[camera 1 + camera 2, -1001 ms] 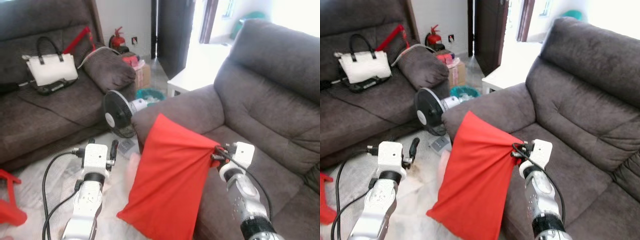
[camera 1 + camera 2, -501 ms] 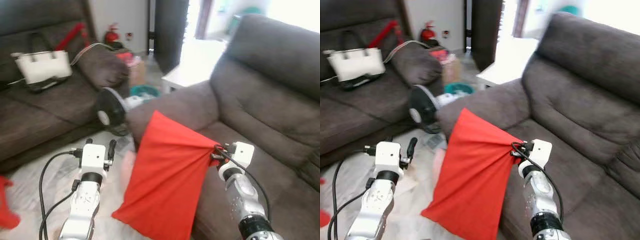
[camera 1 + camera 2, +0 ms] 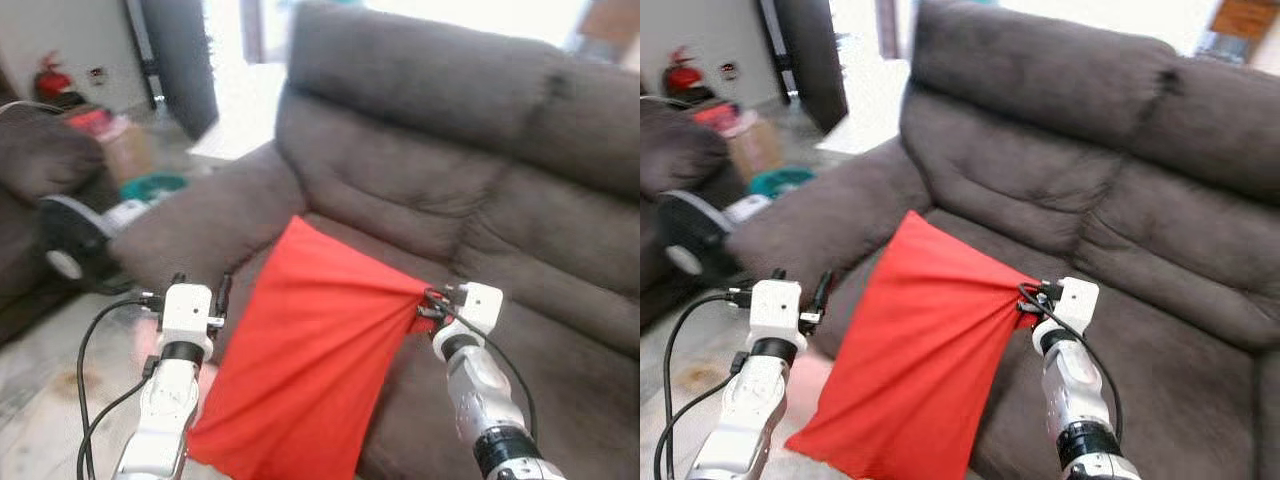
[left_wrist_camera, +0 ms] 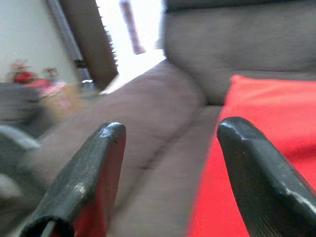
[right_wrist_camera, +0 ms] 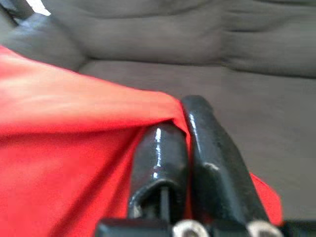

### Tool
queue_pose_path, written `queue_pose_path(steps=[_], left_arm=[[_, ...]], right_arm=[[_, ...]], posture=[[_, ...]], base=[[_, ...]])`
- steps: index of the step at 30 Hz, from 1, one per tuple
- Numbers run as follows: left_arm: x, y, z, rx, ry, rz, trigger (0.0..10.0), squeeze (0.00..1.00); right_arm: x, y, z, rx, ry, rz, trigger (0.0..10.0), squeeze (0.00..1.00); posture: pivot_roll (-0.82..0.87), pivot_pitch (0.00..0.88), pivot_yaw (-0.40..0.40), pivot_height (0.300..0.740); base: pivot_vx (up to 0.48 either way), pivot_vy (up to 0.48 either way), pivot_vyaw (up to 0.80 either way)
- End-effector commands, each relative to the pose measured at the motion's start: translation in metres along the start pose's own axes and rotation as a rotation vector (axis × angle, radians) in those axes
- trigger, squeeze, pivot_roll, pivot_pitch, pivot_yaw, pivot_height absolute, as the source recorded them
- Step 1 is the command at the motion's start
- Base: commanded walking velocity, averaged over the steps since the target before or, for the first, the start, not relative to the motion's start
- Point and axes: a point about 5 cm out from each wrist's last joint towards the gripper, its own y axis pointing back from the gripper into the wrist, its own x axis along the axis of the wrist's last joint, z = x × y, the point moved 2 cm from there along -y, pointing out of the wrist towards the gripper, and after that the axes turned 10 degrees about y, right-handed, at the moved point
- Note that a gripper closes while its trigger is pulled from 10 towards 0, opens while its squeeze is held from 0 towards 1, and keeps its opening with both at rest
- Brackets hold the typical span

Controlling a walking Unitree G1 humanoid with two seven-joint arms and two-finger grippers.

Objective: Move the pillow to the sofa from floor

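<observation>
A red pillow [image 3: 300, 360] hangs in the air in front of the grey sofa [image 3: 430, 180], pinched at one corner by my right gripper [image 3: 428, 308], which is shut on it. The right wrist view has the two fingers [image 5: 163, 158] closed with red cloth [image 5: 59, 148] squeezed between them. The pillow's lower corner droops toward the floor beside the sofa's front edge. My left gripper [image 3: 197, 290] is held up just left of the pillow, open and holding nothing; its fingers [image 4: 89, 173] stand apart with the sofa arm [image 4: 148, 108] and pillow edge [image 4: 266, 108] beyond.
The sofa's seat cushions [image 3: 1160, 340] spread out behind the pillow. A floor fan [image 3: 690, 230], a cardboard box [image 3: 750, 145], a teal bin [image 3: 780, 180] and a fire extinguisher [image 3: 680, 75] sit at the left. A dark door [image 3: 815, 50] stands behind them.
The camera has swung right: the white handbag on the second sofa has left the picture and the grey sofa now faces me. The right gripper still holds the pillow; both arms have moved sideways.
</observation>
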Motion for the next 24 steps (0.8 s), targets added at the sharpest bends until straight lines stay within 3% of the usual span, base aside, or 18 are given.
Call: queue_pose_path(steps=[1,10,17,24], left_arm=[[0.002,0.0,-0.007,0.005,-0.033,0.011,10.0,0.0],[0.002,0.0,-0.006,0.001,-0.027,0.015,10.0,0.0],[0.002,0.0,-0.006,0.007,-0.012,0.017,10.0,0.0],[0.002,0.0,-0.005,0.008,-0.005,0.018,10.0,0.0]], right_arm=[[0.042,-0.007,0.01,-0.049,0.015,0.166,10.0,0.0],[0.04,-0.006,0.016,-0.074,0.023,0.158,10.0,0.0],[0.041,-0.007,0.011,-0.056,0.043,0.164,10.0,0.0],[0.039,-0.008,0.001,0.003,0.084,0.16,10.0,0.0]], posture=[[0.15,0.006,-0.061,0.74],[0.15,0.007,-0.062,0.74],[0.15,0.007,-0.063,0.74],[0.16,0.006,-0.068,0.74]], base=[[0.0,0.0,-0.8],[0.0,0.0,-0.8],[0.0,0.0,-0.8],[0.0,0.0,0.0]])
